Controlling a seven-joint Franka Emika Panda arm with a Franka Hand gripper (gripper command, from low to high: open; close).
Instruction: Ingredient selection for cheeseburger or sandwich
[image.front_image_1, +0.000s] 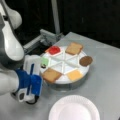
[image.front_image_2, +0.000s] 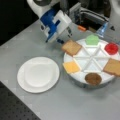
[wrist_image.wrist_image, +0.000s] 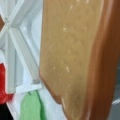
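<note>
The gripper (image.front_image_2: 64, 38) hangs at the rim of the divided tray (image.front_image_2: 82, 80), just above the near toast square (image.front_image_2: 71, 47), which lies on the rim and fills the wrist view. The arm leans in from a front view's top left. Its fingers are spread wide. The paper plate (image.front_image_2: 38, 74) lies well apart to the left.

A grey worktop (image.front_image_2: 30, 42) carries two things in both front views. A round white divided tray (image.front_image_2: 82, 81) sits on it, and a white paper plate (image.front_image_2: 38, 74) lies just beside the tray, bare and apart from it.
</note>
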